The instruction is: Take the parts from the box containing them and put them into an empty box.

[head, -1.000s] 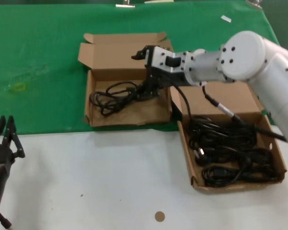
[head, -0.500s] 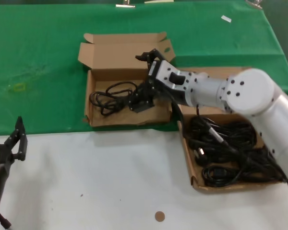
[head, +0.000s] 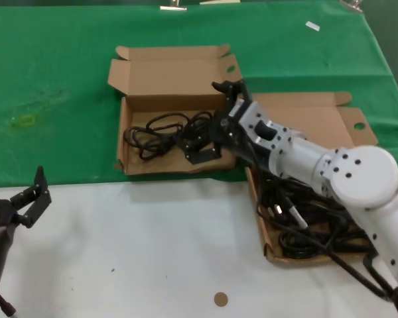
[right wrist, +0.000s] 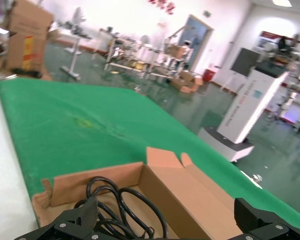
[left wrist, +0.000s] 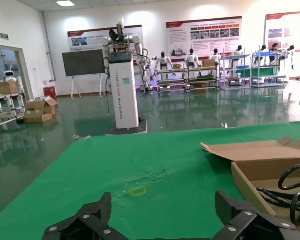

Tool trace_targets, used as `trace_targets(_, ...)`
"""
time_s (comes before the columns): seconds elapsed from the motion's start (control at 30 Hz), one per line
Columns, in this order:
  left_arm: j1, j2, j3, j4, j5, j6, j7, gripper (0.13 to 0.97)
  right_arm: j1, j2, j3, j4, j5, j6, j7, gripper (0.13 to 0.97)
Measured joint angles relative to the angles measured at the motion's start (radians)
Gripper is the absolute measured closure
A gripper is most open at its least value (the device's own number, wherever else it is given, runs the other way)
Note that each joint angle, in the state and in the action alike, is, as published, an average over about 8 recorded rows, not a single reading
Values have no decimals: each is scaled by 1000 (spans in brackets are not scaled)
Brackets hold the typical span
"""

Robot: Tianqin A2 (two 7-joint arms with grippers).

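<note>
The box containing the parts (head: 304, 120) sits at the right, holding a tangled pile of black cords (head: 318, 218). The box (head: 166, 76) at centre left has cord bundles (head: 160, 134) on its floor and a chunky plug (head: 202, 150) near its right wall. My right gripper (head: 217, 114) hovers open over that right side, above the plug, with nothing between its fingers. The right wrist view shows looped cords (right wrist: 121, 204) below the spread fingers (right wrist: 75, 222) and the box wall (right wrist: 190, 200). My left gripper (head: 30, 201) waits open at the table's front left.
Green cloth (head: 53, 86) covers the far half of the table and white surface (head: 152, 245) the near half. A small brown disc (head: 220, 299) lies near the front edge. The left wrist view shows the left box's corner (left wrist: 250, 175) off to the side.
My right arm has risen slightly and swung right, and the cord with its plug now lies loose in the left box. The left gripper has spread its fingers.
</note>
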Motion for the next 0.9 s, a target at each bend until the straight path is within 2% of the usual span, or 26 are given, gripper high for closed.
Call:
trace_targets(0.13, 0, 0, 0, 0, 0, 0, 0, 364, -61, 4, 30, 43, 35, 42, -1, 139)
trace_targets(0.27, 0, 0, 0, 0, 0, 0, 0, 364, -120, 8, 59, 85, 69, 84, -2, 132)
trace_targets(0.53, 0, 0, 0, 0, 0, 0, 0, 217, -240, 15, 119, 171, 139, 168, -4, 129)
trace_targets(0.9, 0, 0, 0, 0, 0, 0, 0, 141, -406, 25, 201, 289, 235, 284, -6, 129)
